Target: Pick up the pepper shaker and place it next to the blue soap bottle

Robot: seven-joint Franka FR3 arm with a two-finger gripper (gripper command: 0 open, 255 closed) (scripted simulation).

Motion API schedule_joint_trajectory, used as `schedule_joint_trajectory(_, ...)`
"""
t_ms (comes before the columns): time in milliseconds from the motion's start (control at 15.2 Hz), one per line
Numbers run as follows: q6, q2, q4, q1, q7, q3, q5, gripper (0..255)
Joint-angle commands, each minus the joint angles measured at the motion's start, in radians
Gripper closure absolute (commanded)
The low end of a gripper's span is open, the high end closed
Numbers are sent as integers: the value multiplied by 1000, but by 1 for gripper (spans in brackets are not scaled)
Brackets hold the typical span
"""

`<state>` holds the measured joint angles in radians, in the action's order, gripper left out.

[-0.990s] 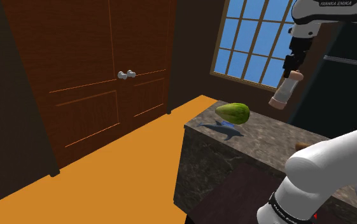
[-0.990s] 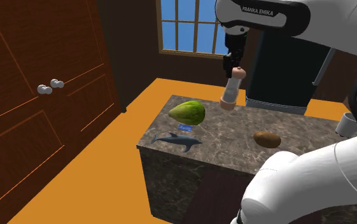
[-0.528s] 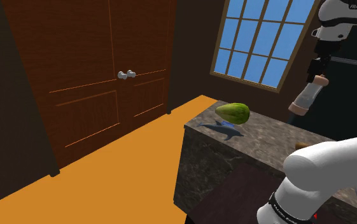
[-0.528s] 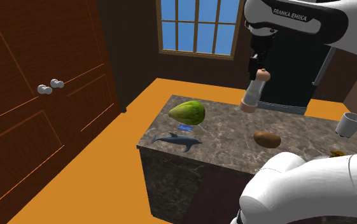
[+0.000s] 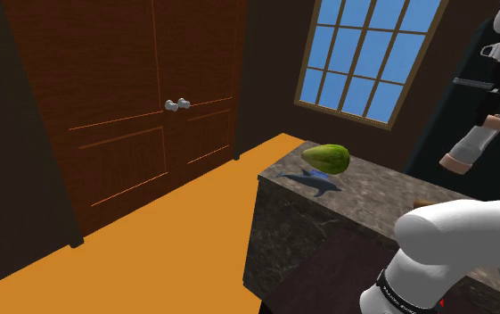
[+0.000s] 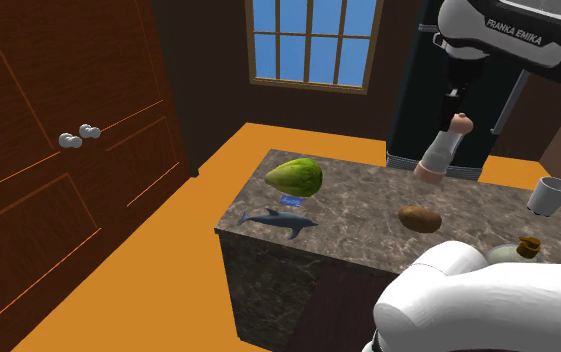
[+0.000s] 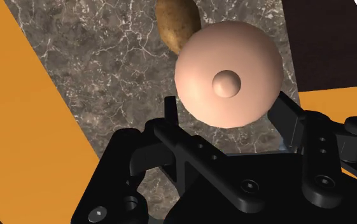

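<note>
Kim: Position of pepper shaker (image 6: 439, 150)?

Jo: In the air, tilted, over the far edge of the surface (image 6: 353, 215) in the second exterior view, in front of a tall dark unit (image 6: 413, 90). Potato (image 6: 420, 218) lies on the surface below it, nearer the middle.

Kim: End effector (image 7: 228, 109)?

Jo: Clamped on the shaker's upper end. In the wrist view the black fingers (image 7: 289, 118) press either side of it, with a pinkish round end and its small knob between them.

Kim: Handling?

Jo: My guess: light, stiff, smooth-sided, so likely slippery. Pale body, pinkish at both ends. Held by one end it hangs slanted, so it could swing or twist in the grip. A hold round the middle of the body would be steadier; with this one, go gently and land it base first.

Kim: Fragile?

Jo: Can't tell the material. Treat it as tip-prone — tall and narrow.

Kim: And the blue soap bottle?

Jo: Can't pick one out for sure. There's a small bright blue thing by a dolphin-shaped piece (image 6: 279, 220) near the surface's corner by the orange floor (image 6: 168, 250), just beside a green fruit (image 6: 295, 177). White cup (image 6: 554, 195) sits towards the opposite end. Wherever the shaker goes, leave a gap — it shouldn't knock its neighbour.
</note>
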<state>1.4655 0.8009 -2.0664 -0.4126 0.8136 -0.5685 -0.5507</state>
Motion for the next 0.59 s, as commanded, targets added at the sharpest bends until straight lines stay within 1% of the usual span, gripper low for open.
schedule_joint_trajectory(0, -10, 25, 3, -16, 44, -25, -26, 255)
schedule_joint_trajectory(528, -40, 83, 68, -58, 226, -147, -125, 255)
